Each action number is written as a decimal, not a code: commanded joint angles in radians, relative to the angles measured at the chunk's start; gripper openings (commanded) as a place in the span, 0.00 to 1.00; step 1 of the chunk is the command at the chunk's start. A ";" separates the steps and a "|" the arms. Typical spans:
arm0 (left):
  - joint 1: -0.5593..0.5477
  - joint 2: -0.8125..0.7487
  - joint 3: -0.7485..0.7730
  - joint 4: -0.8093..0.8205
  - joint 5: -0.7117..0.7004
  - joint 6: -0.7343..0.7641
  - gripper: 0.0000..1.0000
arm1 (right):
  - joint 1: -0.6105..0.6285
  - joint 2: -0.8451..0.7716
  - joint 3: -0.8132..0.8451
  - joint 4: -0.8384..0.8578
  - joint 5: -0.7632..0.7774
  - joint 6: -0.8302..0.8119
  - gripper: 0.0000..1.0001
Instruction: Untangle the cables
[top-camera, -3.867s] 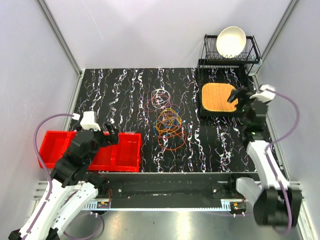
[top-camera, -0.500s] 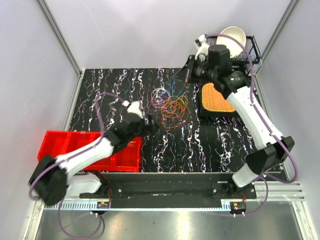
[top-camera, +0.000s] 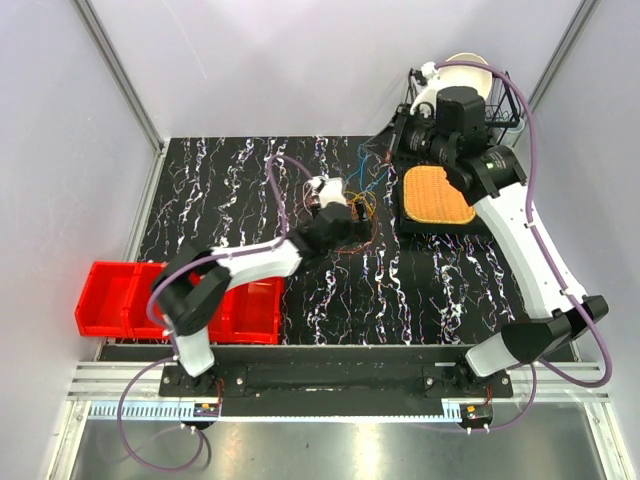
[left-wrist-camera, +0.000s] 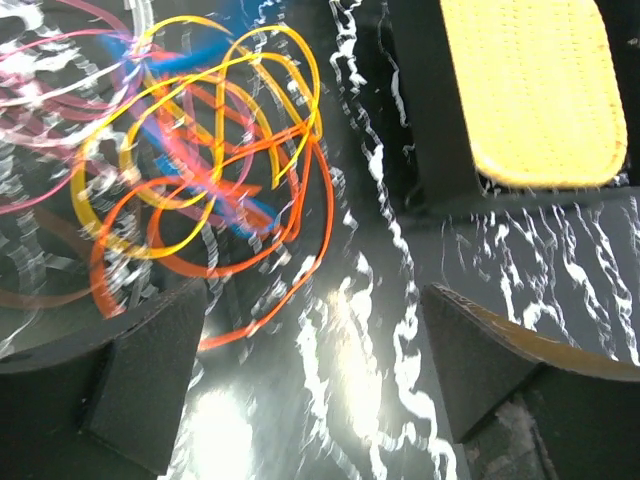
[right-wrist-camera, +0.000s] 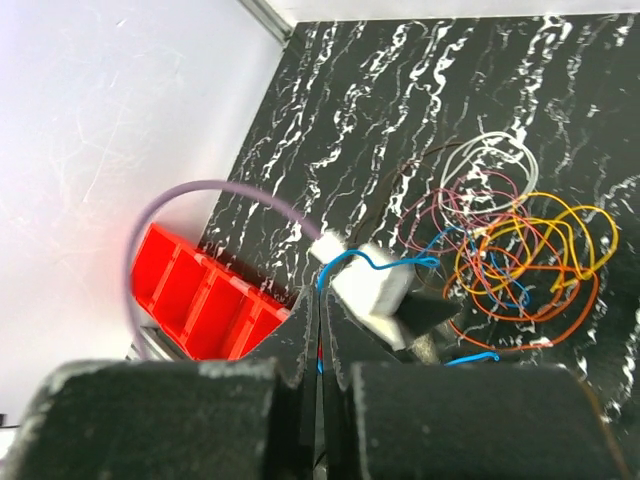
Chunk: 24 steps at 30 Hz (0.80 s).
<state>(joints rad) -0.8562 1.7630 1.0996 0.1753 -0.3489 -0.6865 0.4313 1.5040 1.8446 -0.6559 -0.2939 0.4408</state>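
Note:
The cables (top-camera: 340, 200) lie tangled mid-table as thin orange, yellow, pink and white loops. In the left wrist view the orange and yellow loops (left-wrist-camera: 200, 170) sit up and to the left. My left gripper (top-camera: 352, 222) (left-wrist-camera: 315, 300) hovers open at the pile's right edge. One orange strand (left-wrist-camera: 255, 322) curves in by its left finger (left-wrist-camera: 150, 380). My right gripper (top-camera: 388, 152) (right-wrist-camera: 322, 290) is raised by the rack, shut on a thin blue cable (right-wrist-camera: 375, 262) that trails down to the pile (right-wrist-camera: 520, 250).
Red bins (top-camera: 110, 290) stand at the near left edge. A yellow woven mat (top-camera: 435, 195) (left-wrist-camera: 530, 90) lies on a black tray right of the pile. Behind it a wire dish rack (top-camera: 500, 110) holds a white bowl (top-camera: 470, 68). Walls close three sides.

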 joint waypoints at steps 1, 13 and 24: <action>-0.023 0.124 0.138 0.012 -0.107 0.007 0.74 | -0.003 -0.083 0.022 -0.031 0.061 0.001 0.00; -0.003 0.266 0.309 -0.252 -0.272 -0.061 0.69 | -0.011 -0.130 0.145 -0.128 0.053 0.019 0.00; 0.000 0.293 0.266 -0.093 -0.254 0.028 0.07 | -0.016 -0.114 0.254 -0.177 -0.014 0.056 0.00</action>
<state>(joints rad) -0.8577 2.0384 1.3354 0.0071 -0.5591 -0.6922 0.4236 1.3872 1.9995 -0.8108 -0.2729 0.4767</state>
